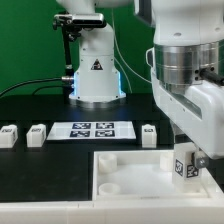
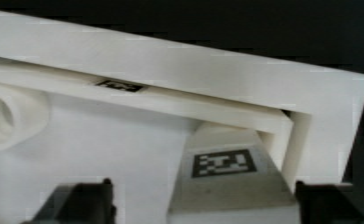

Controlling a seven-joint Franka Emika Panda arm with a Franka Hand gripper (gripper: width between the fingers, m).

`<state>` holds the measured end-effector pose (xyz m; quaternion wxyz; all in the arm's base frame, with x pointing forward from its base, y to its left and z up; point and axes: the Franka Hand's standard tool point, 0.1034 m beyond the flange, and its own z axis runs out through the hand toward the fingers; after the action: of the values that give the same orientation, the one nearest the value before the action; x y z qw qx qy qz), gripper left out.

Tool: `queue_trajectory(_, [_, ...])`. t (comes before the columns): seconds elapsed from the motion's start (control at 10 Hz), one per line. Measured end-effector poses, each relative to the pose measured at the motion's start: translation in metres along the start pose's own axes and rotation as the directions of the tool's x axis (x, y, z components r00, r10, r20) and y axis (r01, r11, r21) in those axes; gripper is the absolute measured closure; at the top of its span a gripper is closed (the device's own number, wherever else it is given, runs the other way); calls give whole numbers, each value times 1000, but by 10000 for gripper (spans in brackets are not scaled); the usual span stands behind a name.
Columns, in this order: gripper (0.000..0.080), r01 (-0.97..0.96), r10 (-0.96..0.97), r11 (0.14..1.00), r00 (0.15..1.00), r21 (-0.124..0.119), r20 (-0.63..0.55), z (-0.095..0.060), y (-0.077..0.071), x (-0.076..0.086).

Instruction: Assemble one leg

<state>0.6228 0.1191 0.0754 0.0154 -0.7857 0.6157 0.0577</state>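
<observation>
A white leg [image 1: 184,166] with a square tag stands upright in the near corner of the white panel [image 1: 125,172], on the exterior view's right. My gripper [image 1: 189,158] is down around the leg. In the wrist view the leg [image 2: 229,165] stands between the two dark fingers [image 2: 86,203], close against the panel's raised rim [image 2: 179,75]. One finger is at the leg's side. A strip of panel floor shows between the leg and the other finger, so the jaws stand open around it.
Three more legs lie on the black table: two on the exterior view's left [image 1: 8,136] [image 1: 37,133] and one [image 1: 149,134] beside the marker board [image 1: 92,130]. The arm's base [image 1: 96,72] stands behind. A round recess [image 2: 1,116] shows in the panel.
</observation>
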Motion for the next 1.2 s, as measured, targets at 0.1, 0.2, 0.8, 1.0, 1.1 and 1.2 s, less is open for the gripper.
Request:
queue_trajectory(0.1, [174,154,-154,988,988,-1,0,0,0,-1])
queue_trajectory(0.2, [174,274,-274,962,962,-3,-2,1,0,-1])
queue_trajectory(0.8, [150,927,-928,372,372,-44,-9,-5,-3,5])
queue_trajectory(1.0, [150,987,-988,156,156,-50,-1,-6,-4,10])
queue_trajectory(1.1, [150,992,-993,115,115,-50,1,-5,-4,10])
queue_trajectory(1.2, [150,995,-996,92,92,-50,4,-5,-3,10])
